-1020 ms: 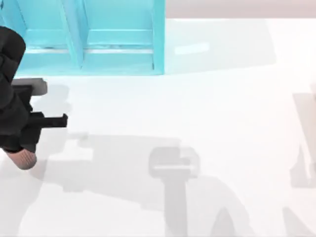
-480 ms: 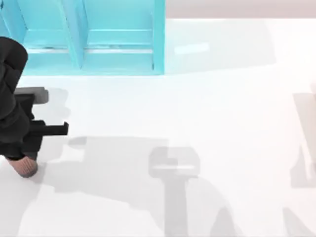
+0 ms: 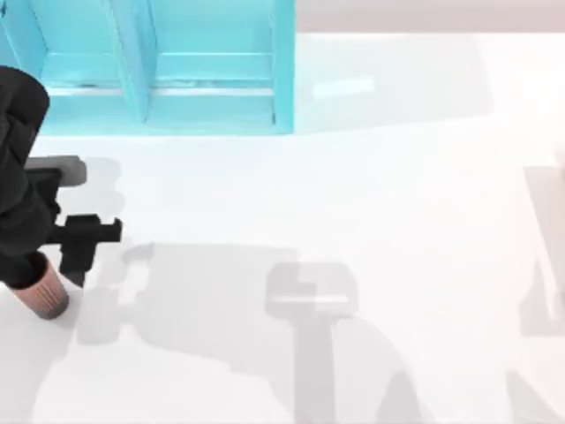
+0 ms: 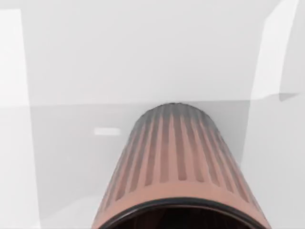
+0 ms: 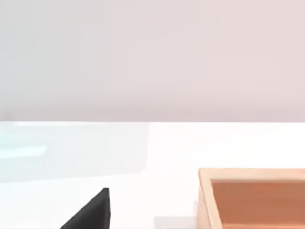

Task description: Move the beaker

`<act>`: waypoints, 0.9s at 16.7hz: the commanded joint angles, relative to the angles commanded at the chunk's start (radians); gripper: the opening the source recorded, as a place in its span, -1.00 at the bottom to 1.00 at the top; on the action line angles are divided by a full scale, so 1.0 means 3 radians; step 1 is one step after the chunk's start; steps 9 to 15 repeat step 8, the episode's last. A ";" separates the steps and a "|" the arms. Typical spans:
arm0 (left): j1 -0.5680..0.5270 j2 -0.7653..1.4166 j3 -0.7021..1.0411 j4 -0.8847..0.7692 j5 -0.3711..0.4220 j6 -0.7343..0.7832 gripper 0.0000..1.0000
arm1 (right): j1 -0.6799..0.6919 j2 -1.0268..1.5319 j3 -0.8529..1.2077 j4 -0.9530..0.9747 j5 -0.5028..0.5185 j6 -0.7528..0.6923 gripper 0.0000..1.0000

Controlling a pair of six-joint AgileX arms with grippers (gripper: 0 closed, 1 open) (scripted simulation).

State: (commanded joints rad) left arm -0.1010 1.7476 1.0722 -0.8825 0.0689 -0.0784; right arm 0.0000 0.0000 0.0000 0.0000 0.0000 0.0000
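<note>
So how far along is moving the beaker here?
Nearly done. The left arm's claw is over the beaker at the table's left edge; the left wrist view looks straight along the beaker's ribbed side. The beaker has been set down and released. Only backing the claw away remains; no destination is evident.

You have a white counter [image 3: 371, 194] spread across the whole top view, with grey shadows lying over its nearer half. At its far left corner stands a turquoise cabinet [image 3: 177, 71], split by upright panels into open compartments; its glossy side throws a pale blue reflection onto the counter just beside it. From the right wrist view you can see an orange-brown wooden tray [image 5: 252, 198] with a raised rim resting on the counter.
</note>
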 joint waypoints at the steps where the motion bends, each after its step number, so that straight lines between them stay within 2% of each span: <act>1: 0.0000 0.0000 0.0000 0.0000 0.0000 0.0000 0.81 | 0.0000 0.0000 0.0000 0.0000 0.0000 0.0000 1.00; 2: 0.0000 0.0000 0.0000 0.0000 0.0000 0.0000 0.96 | 0.0000 0.0000 0.0000 0.0000 0.0000 0.0000 1.00; 3: 0.0000 0.0000 0.0000 0.0000 0.0000 0.0000 1.00 | 0.0000 0.0000 0.0000 0.0000 0.0000 0.0000 1.00; 15: 0.0000 0.0000 0.0000 0.0000 0.0000 0.0000 1.00 | 0.0000 0.0000 0.0000 0.0000 0.0000 0.0000 1.00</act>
